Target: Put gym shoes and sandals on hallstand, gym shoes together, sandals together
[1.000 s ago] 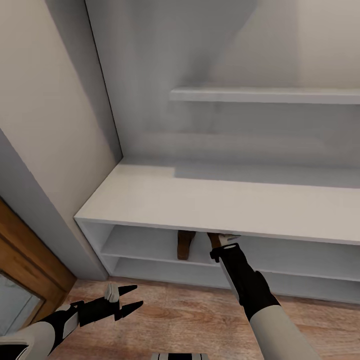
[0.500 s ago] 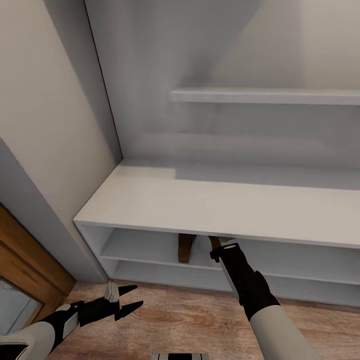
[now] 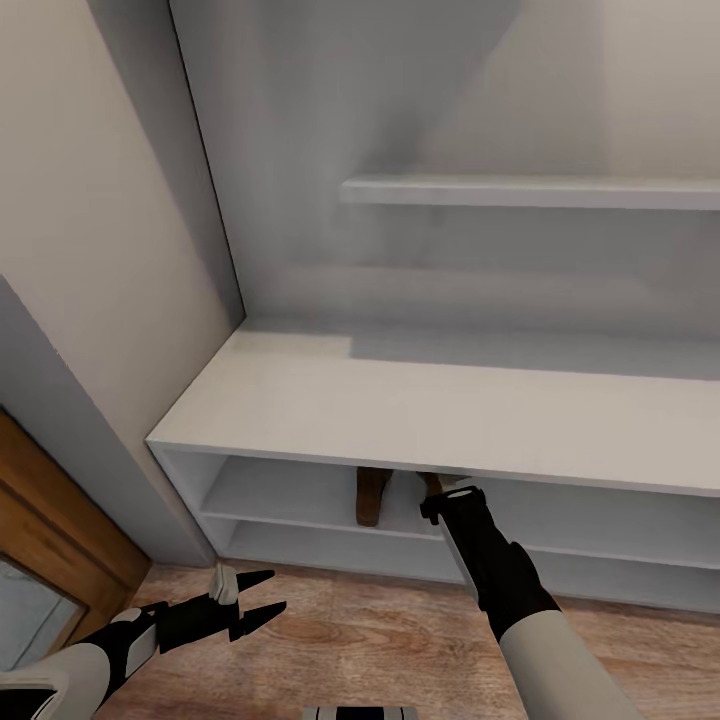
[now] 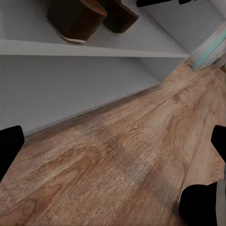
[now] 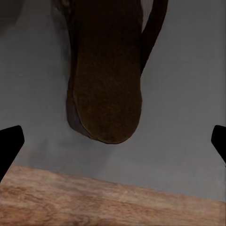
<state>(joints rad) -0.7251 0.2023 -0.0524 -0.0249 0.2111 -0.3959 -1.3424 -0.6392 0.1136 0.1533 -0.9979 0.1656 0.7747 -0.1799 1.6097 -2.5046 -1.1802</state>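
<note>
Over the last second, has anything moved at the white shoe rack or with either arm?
Nothing visibly changed, apart from a slight shift of the camera early on. The right tool stays at the upper shelf of the low white shoe rack by the two brown leather sandals, and the left tool still hangs open over the wood-plank floor.

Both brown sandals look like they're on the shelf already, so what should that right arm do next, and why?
Probably draw the right claw straight back out. Its fingertips are spread wide, holding nothing, and both sandals rest side by side on the upper shelf, so its job there looks done.
</note>
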